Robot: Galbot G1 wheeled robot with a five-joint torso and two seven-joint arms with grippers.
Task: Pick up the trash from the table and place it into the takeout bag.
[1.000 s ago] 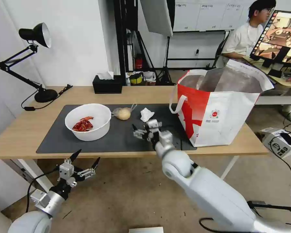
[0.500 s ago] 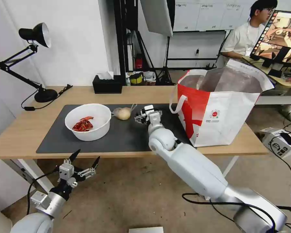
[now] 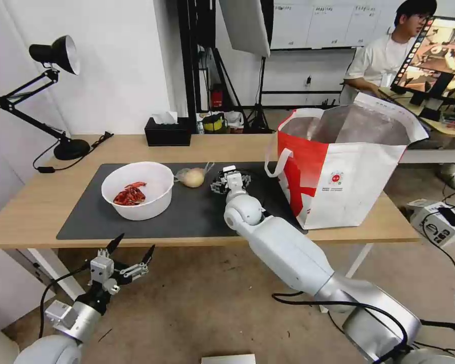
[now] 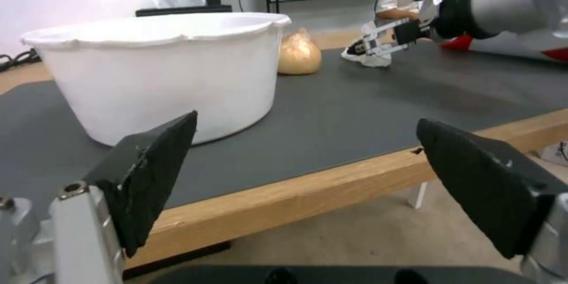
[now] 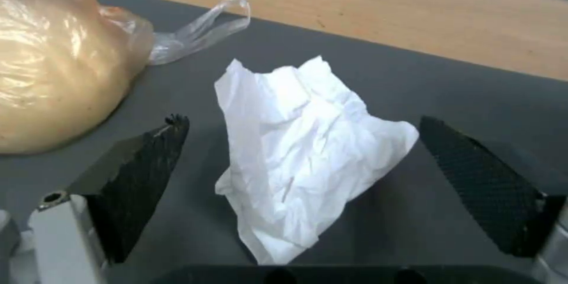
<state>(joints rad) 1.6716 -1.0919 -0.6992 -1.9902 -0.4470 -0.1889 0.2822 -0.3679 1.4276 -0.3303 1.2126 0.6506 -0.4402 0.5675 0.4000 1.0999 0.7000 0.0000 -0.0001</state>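
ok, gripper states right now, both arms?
Left gripper: open, empty, parked in front of the table edge.
Right gripper: open, straddling the crumpled white tissue, not gripping.

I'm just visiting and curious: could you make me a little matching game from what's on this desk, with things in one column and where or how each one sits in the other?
Things:
1. crumpled tissue
2. white bowl
3. takeout bag
4. left gripper

Places or states:
A. holds red shells
B. open, in front of the table's front edge
C. lies between the right gripper's open fingers
D. stands upright at the table's right end, top open

Pairs: 1-C, 2-A, 3-D, 4-B
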